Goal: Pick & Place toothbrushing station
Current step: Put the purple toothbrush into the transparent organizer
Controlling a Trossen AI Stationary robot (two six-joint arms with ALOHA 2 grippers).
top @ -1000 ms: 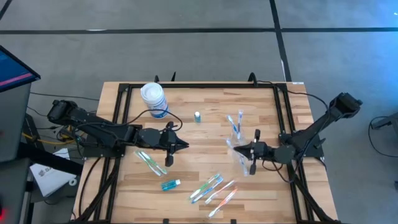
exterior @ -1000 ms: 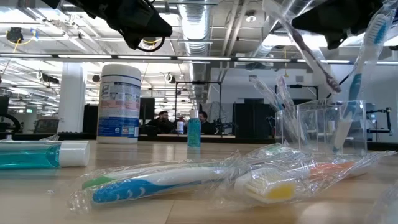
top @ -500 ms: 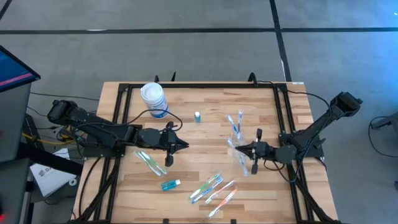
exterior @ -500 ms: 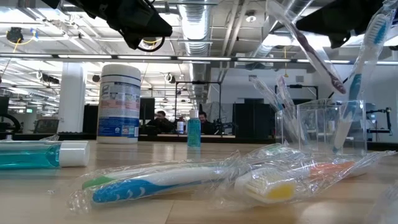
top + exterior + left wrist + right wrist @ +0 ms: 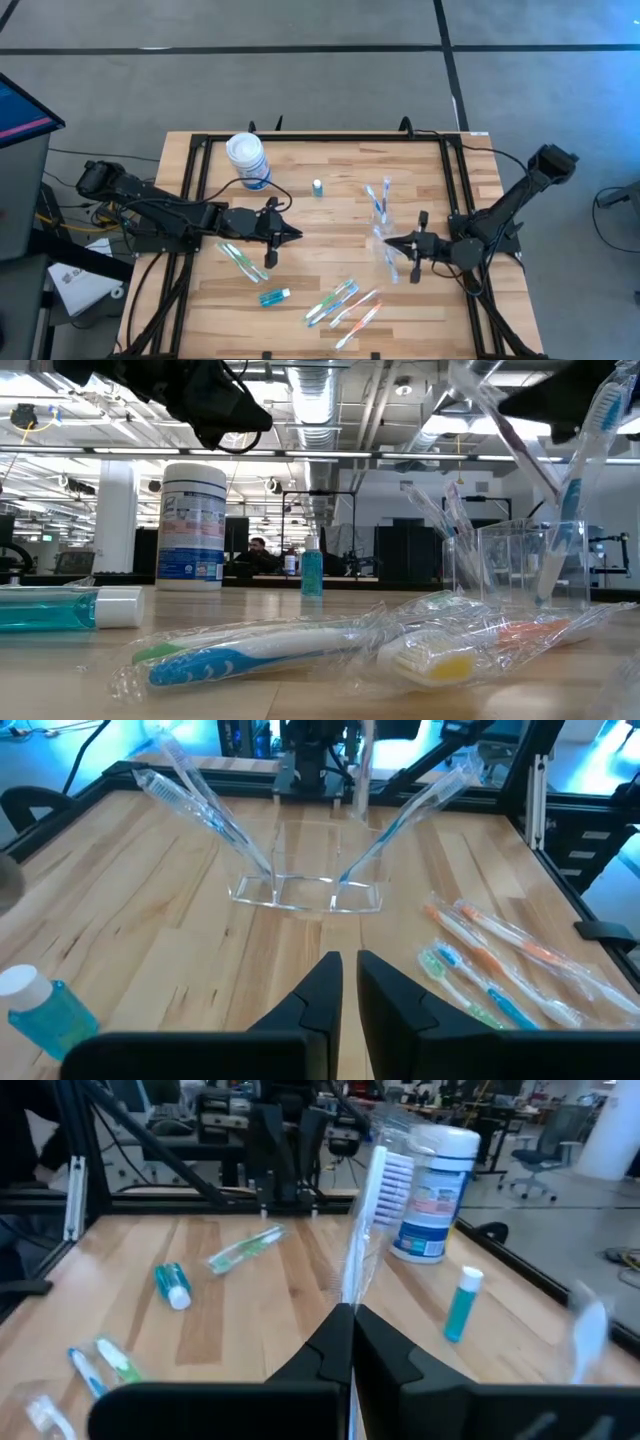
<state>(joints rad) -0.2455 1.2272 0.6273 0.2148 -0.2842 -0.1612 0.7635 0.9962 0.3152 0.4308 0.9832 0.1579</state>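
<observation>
Overhead, bare ducts; below, wooden table.

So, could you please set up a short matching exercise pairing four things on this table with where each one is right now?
Things:
1. white canister
2. wrapped toothbrush
3. clear plastic cup
4. small teal bottle

Places:
A. pinched upright in the right gripper
B. standing alone on the wood between the canister and the cup
C. at the table's far left corner, by the left arm's frame
D. right of centre, with toothbrushes leaning out of it

Pairs: 1-C, 2-A, 3-D, 4-B
</observation>
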